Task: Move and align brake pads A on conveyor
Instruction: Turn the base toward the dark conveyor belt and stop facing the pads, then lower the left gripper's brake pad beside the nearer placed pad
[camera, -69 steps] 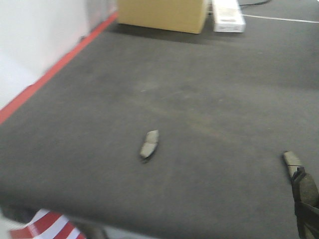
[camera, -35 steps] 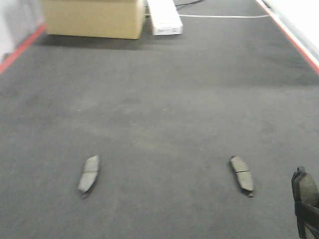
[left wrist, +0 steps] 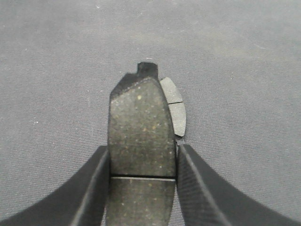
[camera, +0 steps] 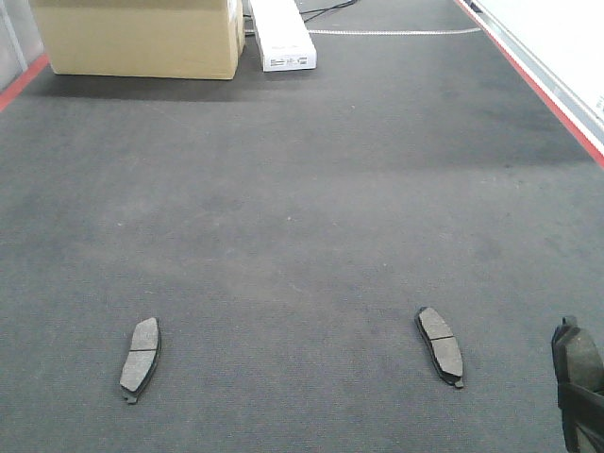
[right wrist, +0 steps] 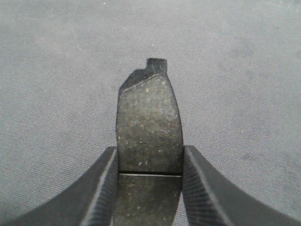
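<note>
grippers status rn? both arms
Left gripper: closed on a brake pad; another pad lies on the conveyor beyond it.
Right gripper: closed on a brake pad.

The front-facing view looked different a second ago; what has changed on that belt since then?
The view has swung right: the left flat grey curved pad slid left in frame, a second one came fully into view, and the tan cardboard box shifted left. The pads themselves seem unmoved on the dark grey felt belt. The dark object at the lower right edge stays.
</note>
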Controlling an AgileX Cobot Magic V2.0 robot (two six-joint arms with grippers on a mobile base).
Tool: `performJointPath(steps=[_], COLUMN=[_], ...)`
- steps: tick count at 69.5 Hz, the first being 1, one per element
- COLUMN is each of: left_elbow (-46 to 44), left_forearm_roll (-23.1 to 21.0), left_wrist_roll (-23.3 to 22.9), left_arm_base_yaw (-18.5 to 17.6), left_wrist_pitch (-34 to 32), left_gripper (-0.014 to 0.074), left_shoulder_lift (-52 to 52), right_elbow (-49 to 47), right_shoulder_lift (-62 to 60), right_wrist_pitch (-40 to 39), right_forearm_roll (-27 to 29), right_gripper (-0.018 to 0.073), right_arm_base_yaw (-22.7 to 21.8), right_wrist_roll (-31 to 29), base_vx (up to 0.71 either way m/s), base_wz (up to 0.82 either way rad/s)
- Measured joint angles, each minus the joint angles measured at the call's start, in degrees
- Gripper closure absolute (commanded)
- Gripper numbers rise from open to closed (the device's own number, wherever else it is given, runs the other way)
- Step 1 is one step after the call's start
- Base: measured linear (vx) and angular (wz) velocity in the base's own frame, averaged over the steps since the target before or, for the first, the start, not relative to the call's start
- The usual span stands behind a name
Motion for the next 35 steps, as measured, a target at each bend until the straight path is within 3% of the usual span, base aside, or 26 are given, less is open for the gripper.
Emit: performJointPath(steps=[35], left_elbow=[0.0], left_forearm_roll=[0.0], left_wrist_roll=[0.0], left_arm_base_yaw=[0.0], left_wrist_pitch=[0.0], left_gripper=[0.0594], left_shoulder_lift=[0.0], right_elbow=[0.0], right_shoulder_lift=[0.0], right_wrist_pitch=[0.0], right_forearm_roll=[0.0], right_gripper=[0.0417], right_arm_base_yaw=[0.0], right_wrist_roll=[0.0], base_vx=[0.00], base_wz=[0.00])
